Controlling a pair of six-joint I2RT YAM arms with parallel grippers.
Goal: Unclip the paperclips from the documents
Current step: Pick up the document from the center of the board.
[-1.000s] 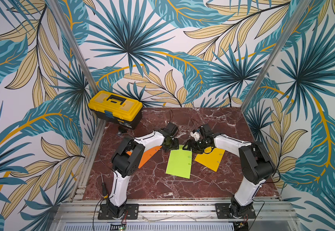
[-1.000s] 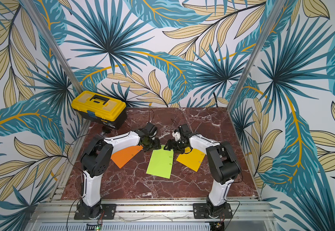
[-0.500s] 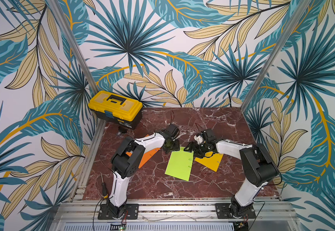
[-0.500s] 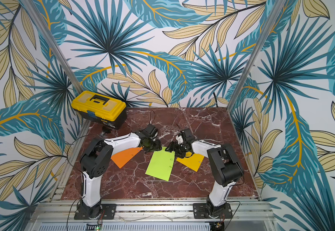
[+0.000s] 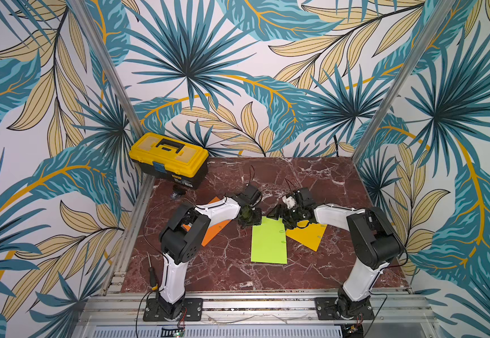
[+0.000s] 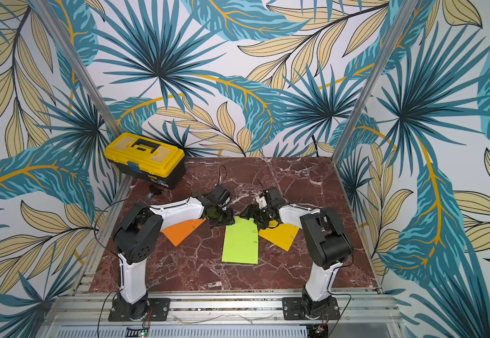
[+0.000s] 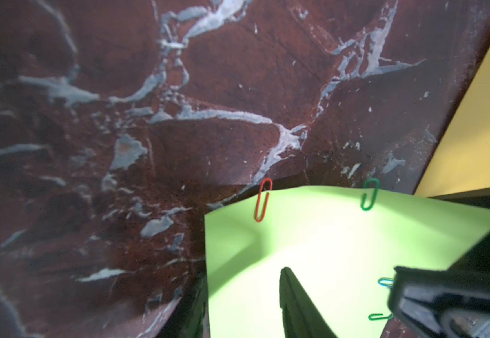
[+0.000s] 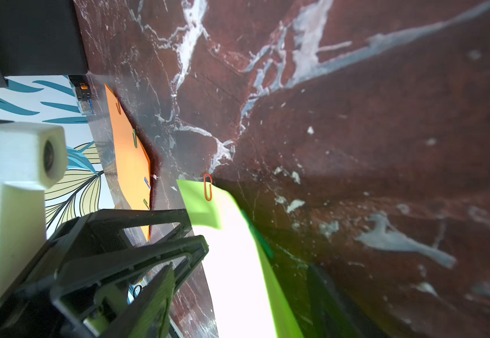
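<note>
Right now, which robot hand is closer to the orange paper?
Left. The left gripper is at the green sheet's far corner, next to the orange paper; the right gripper is at that sheet's other far corner, by the yellow sheet.

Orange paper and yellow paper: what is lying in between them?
The lime green sheet lies between the orange sheet and the golden yellow sheet. Both top views show it.
</note>
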